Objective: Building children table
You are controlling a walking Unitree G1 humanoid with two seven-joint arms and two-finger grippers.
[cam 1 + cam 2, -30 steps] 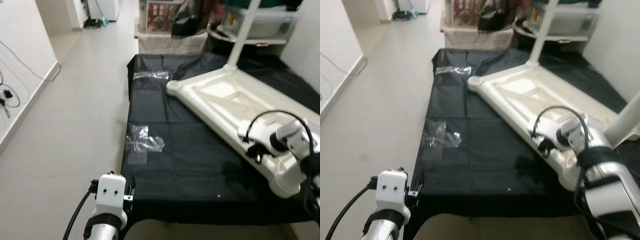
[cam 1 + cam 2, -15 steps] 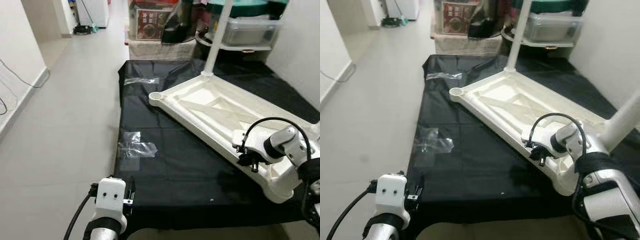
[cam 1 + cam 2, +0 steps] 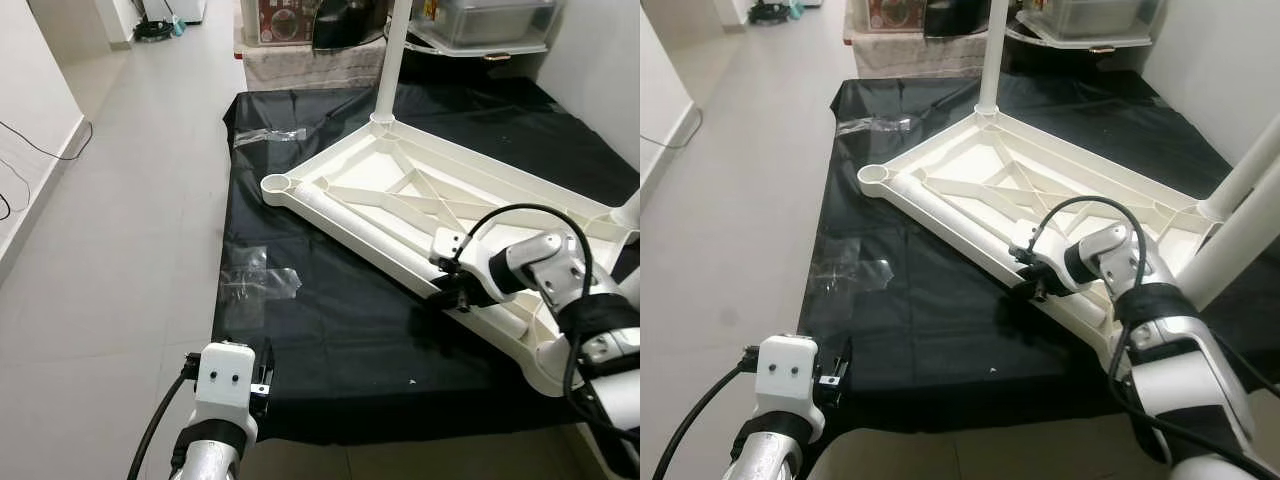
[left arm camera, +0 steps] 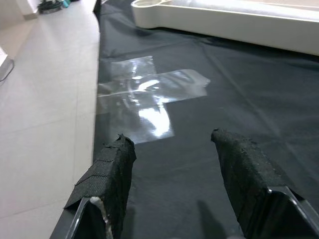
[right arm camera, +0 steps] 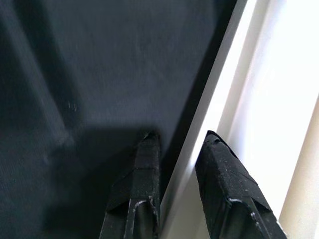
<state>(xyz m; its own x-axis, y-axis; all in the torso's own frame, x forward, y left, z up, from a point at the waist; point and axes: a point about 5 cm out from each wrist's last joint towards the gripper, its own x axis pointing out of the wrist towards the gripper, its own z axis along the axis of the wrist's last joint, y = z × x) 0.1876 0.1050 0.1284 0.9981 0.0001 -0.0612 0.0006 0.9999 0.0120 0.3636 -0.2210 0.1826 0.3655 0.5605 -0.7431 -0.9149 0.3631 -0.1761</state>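
Black sheet on a table on a pale tiled floor.
I see the black sheet (image 3: pixel 330 320) spread over the table, clear plastic wrappers (image 3: pixel 258 283) near its edge, storage boxes (image 3: pixel 300 20) beyond.

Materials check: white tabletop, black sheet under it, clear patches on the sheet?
White tabletop: likely moulded plastic, glossy, with cast ribs on its underside. Black sheet: thin plastic film or coated fabric, creased with a dull sheen. Clear patches: transparent tape or film, shiny and wrinkled.
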